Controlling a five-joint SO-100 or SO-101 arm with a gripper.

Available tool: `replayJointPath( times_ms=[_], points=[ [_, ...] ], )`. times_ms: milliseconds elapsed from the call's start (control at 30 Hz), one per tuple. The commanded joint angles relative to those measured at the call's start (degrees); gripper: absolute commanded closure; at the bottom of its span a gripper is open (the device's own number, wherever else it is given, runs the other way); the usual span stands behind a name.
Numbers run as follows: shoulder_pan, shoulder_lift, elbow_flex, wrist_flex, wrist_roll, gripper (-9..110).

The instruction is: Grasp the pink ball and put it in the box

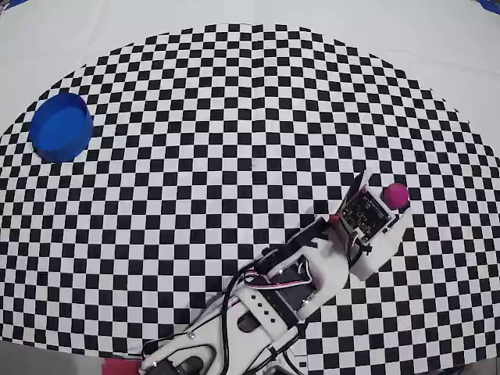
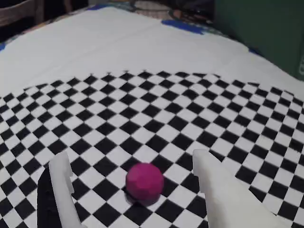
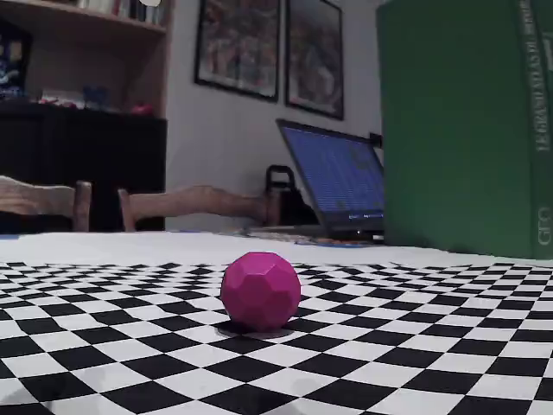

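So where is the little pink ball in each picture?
Overhead view: the pink ball sits at the right, just past the gripper tip.
Wrist view: it is low in the middle, between the two open white fingers.
Fixed view: it is in the middle, close up.
Shared landmark: the black-and-white checkered mat under the ball in all three.

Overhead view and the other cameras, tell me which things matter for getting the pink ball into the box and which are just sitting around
Part of the job:
- pink ball, on the checkered mat between the open jaws of the gripper
- box, blue, far across the mat in the overhead view

Just lying about:
- laptop
- green book
- chairs
- framed pictures
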Motion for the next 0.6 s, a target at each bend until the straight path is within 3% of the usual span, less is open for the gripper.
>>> replayJointPath(
  times_ms=[0, 567],
  points=[
    [0.62, -0.62, 0.26, -1.14, -0.53, 71],
    [0.09, -13.1, -4.13, -5.8, 0.0, 71]
  ],
)
